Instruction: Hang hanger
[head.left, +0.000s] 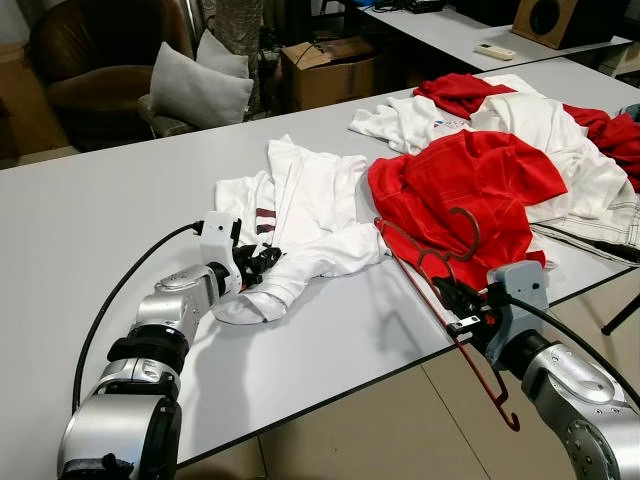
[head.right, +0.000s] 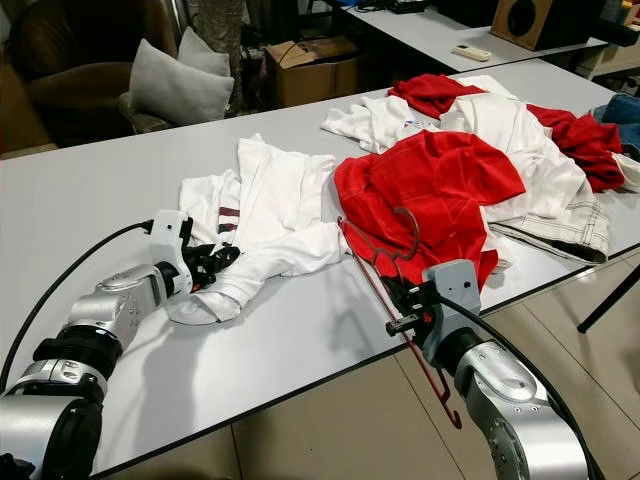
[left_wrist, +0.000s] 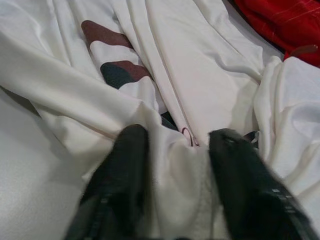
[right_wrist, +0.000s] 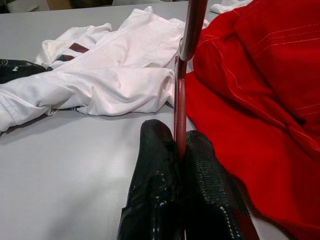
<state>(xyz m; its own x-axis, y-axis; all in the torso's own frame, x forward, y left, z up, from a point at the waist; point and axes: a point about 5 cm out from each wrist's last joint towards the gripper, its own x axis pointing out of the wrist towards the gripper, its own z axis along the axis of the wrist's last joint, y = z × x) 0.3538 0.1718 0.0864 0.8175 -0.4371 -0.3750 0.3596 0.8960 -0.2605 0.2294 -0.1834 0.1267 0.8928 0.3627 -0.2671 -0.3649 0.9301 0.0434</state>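
My right gripper (head.left: 462, 297) is clamped on the hanger (head.left: 440, 300) at 4 o'clock, my left gripper (head.left: 258, 262) pinches the white shirt (head.left: 300, 215) at 8 o'clock, and I judge nothing is hung yet.

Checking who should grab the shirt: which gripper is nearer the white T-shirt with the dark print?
Left. The left gripper has its fingers around the white T-shirt. The right gripper is apart, shut on the red hanger.

Jeans (head.right: 622, 108): cut off by frame edge. Shirt print (left_wrist: 112, 55): half buried in folds (design unreadable).
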